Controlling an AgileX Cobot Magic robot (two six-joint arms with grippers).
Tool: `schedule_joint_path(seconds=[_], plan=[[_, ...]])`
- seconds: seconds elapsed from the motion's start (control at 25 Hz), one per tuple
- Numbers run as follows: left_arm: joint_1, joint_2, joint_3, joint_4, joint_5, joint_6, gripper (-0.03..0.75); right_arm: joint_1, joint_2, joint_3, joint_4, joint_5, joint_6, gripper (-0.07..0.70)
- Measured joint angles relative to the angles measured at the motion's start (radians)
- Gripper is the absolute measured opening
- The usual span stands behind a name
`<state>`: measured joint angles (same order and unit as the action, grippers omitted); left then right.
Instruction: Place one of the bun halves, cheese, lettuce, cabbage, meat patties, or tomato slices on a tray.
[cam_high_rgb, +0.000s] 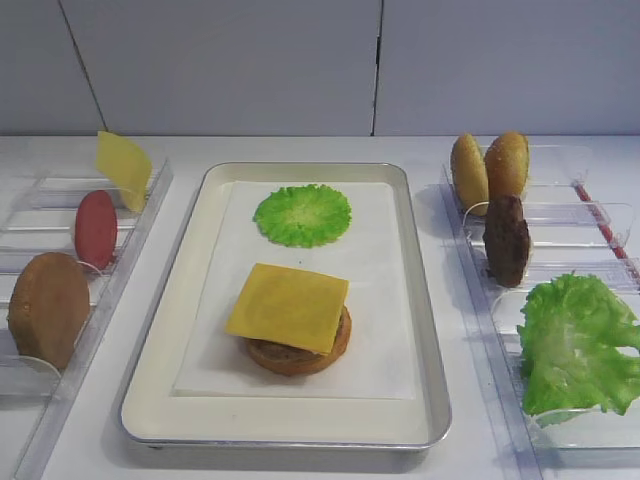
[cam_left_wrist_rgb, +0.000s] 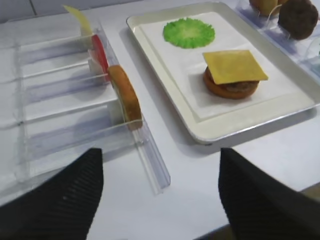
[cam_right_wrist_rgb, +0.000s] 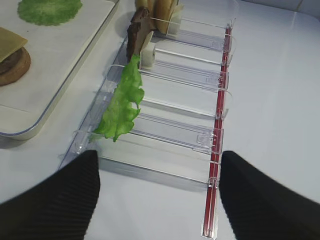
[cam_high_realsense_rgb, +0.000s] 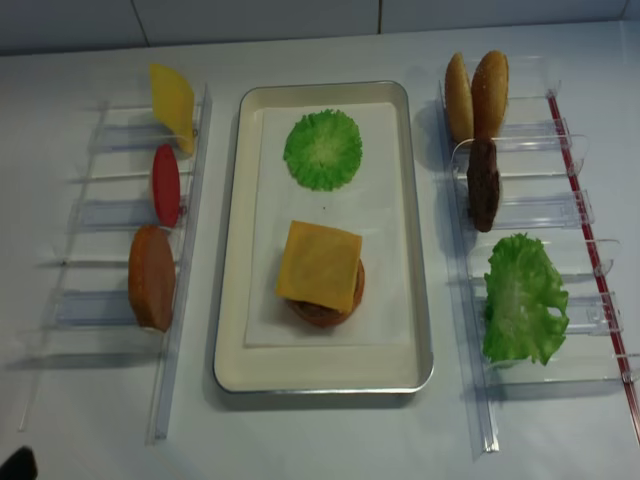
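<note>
My left gripper (cam_left_wrist_rgb: 160, 200) hangs with its ribbed black fingers (cam_left_wrist_rgb: 60, 200) spread wide, nothing between them. Ahead of my left finger lies the clear plastic rack (cam_left_wrist_rgb: 65, 100) on the left, its long front rail running toward the gap between my fingers. In it stand an orange-tan round bun half (cam_left_wrist_rgb: 125, 95) nearest me, then a red oval tomato slice (cam_left_wrist_rgb: 100, 52), then a leaning yellow cheese square (cam_left_wrist_rgb: 80, 17) farthest off. A bare strip of white table (cam_left_wrist_rgb: 170, 145) separates that rack's rail from the rim of the large silver metal tray (cam_left_wrist_rgb: 260, 122), which lies ahead of my right finger. On its white paper liner (cam_left_wrist_rgb: 175, 65) sits a round flat green cabbage leaf (cam_left_wrist_rgb: 189, 32) at the far end. Nearer me a bun half (cam_left_wrist_rgb: 225, 90) carries a dark-brown meat patty (cam_left_wrist_rgb: 245, 86) with a square yellow-orange cheese slice (cam_left_wrist_rgb: 234, 66) lying on top, its corners overhanging.

My right gripper (cam_right_wrist_rgb: 160, 200) also holds its black fingers (cam_right_wrist_rgb: 270, 200) wide apart and bare. Just ahead of them lies the right-hand clear rack (cam_right_wrist_rgb: 175, 100) with a red strip (cam_right_wrist_rgb: 220, 115) along its outer edge. Ahead of my left finger a ruffled bright-green lettuce leaf (cam_right_wrist_rgb: 122, 102) stands in it, then a dark-brown patty (cam_right_wrist_rgb: 137, 32), then two golden-brown bun halves (cam_right_wrist_rgb: 160, 7) at the far end.
</note>
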<state>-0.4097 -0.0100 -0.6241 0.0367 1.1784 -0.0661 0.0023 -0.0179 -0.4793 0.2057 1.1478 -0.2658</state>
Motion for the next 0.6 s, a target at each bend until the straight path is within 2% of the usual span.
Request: schedule_joint_path(seconds=[0.12, 0.28, 0.44, 0.6], plan=[[0.0, -0.008, 0.003, 0.014, 0.075, 0.0, 0.473, 0.0, 0.0, 0.0, 0.001, 0.0, 0.0, 0.515], [0.0, -0.008, 0.036, 0.018, 0.095, 0.002, 0.473, 0.0, 0.0, 0.0, 0.001, 0.0, 0.0, 0.515], [0.002, -0.008, 0.092, 0.018, 0.1, 0.004, 0.473, 0.0, 0.0, 0.0, 0.001, 0.0, 0.0, 0.515], [0.002, -0.008, 0.129, 0.011, 0.033, 0.008, 0.473, 0.0, 0.0, 0.0, 0.001, 0.0, 0.0, 0.515]])
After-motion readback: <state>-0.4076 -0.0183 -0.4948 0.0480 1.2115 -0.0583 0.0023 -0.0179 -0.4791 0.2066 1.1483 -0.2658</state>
